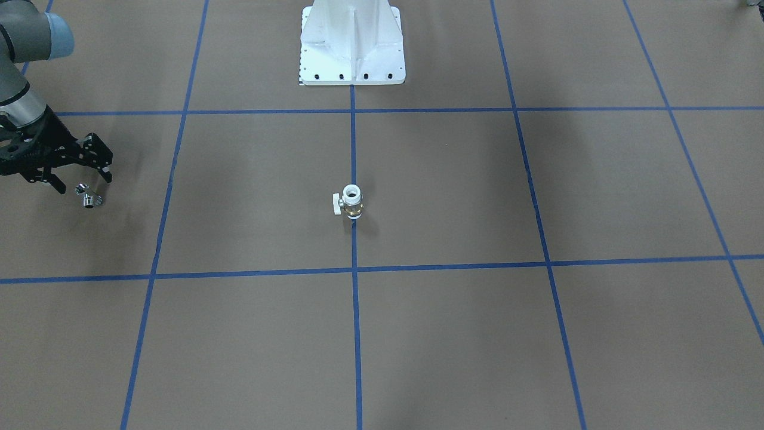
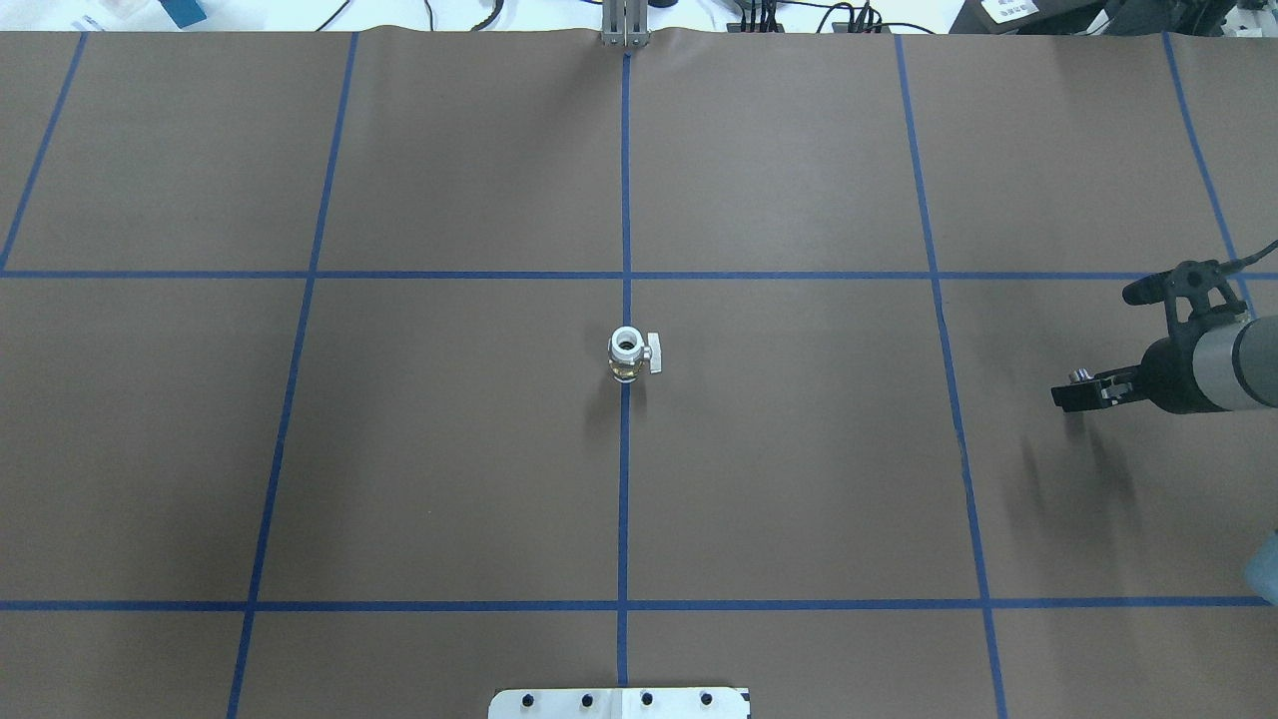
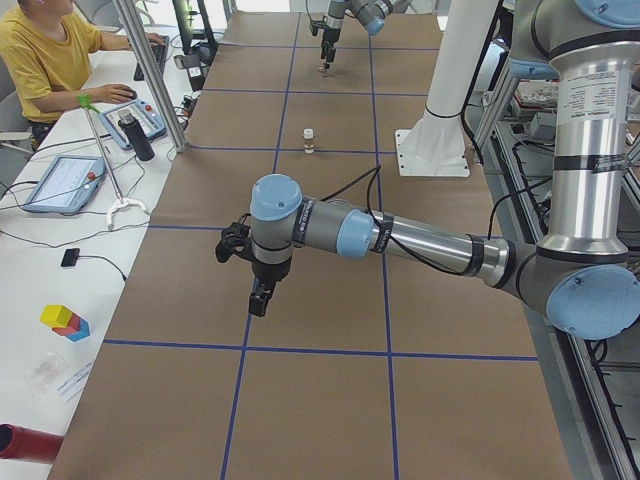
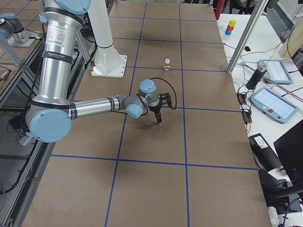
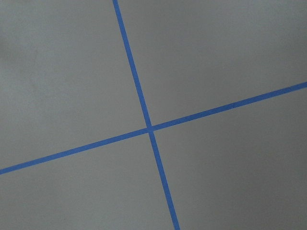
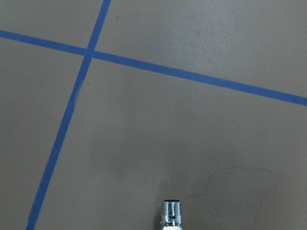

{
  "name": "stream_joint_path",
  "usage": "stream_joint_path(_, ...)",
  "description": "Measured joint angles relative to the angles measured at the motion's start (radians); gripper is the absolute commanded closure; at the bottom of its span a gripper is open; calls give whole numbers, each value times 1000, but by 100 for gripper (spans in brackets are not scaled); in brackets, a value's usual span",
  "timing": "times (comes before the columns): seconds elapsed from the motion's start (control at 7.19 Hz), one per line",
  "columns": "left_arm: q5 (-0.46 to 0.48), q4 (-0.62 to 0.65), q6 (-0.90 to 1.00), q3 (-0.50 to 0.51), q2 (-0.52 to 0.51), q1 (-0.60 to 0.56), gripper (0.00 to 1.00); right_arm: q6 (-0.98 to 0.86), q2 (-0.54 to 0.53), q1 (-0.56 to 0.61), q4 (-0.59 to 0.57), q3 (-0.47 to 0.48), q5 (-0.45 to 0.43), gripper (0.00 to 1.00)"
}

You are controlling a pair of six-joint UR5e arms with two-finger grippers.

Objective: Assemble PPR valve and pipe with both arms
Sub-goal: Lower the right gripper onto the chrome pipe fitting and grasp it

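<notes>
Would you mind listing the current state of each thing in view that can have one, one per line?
PPR valve: upright on the table's centre line, open end up, untouched.
pipe: on the table, just below the right gripper's fingertips.
right gripper: open just above the pipe, at the table's right side.
left gripper: pointing down above bare table, holding nothing; open or shut cannot be told.

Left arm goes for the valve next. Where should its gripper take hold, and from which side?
The PPR valve stands upright with its handle sticking sideways. Probably come from above and close on the white top collar, fingers clear of the handle side.
</notes>
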Motion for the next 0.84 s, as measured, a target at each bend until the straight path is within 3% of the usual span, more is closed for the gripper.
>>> stream_joint_path(0.84,-2,-3,-4,0,0,0,0,-27,2,-1,16,-27,-11,36)
